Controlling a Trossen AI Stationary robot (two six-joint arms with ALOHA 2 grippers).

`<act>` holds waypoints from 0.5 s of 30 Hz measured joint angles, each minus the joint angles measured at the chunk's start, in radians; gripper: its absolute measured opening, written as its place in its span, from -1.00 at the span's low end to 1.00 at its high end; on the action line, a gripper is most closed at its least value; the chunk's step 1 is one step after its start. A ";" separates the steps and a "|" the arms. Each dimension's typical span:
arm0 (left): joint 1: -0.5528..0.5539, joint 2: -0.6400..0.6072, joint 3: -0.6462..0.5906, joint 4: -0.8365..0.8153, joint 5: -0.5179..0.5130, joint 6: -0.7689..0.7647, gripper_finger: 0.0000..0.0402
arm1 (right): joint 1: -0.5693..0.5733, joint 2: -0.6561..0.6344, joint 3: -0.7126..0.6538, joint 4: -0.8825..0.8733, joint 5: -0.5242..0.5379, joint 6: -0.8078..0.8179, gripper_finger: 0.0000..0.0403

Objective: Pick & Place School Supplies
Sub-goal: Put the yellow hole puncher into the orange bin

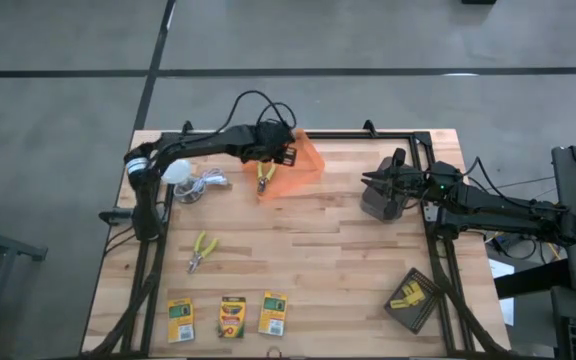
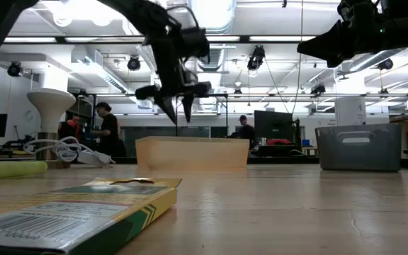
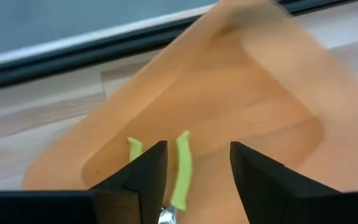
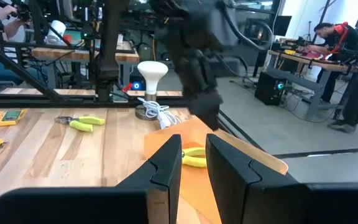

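Crayon boxes: three lie flat in a row along the near table edge, left box [image 1: 180,319], middle box [image 1: 232,316], right box [image 1: 272,312]. Yellow-handled pliers [image 1: 201,251] lie on bare wood beyond them, toward my left side. White lamp with its cable [image 1: 190,178] sits near my left arm's base. My left gripper [image 1: 270,152] hangs over the translucent orange bin [image 1: 306,165], fingers spread, holding nothing. Second pliers [image 1: 265,176] lie inside the bin, just beneath those fingers. My right gripper [image 1: 380,181] waits well right of the bin, above the table; fingers nearly together, nothing between them. Four tiny yellow blocks [image 1: 409,296] rest in a dark open bin [image 1: 415,312] at the near right corner.
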 joint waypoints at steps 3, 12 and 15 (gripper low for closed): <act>-0.069 -0.032 -0.001 -0.019 -0.059 -0.002 -0.11 | 0.000 0.000 0.000 0.000 0.000 0.000 -0.66; -0.330 -0.056 -0.011 -0.132 -0.145 0.001 -0.11 | 0.000 0.000 0.000 0.000 0.000 0.000 -0.66; -0.418 -0.056 -0.014 -0.158 -0.146 0.001 -0.11 | 0.000 0.000 0.000 0.000 0.000 0.000 -0.66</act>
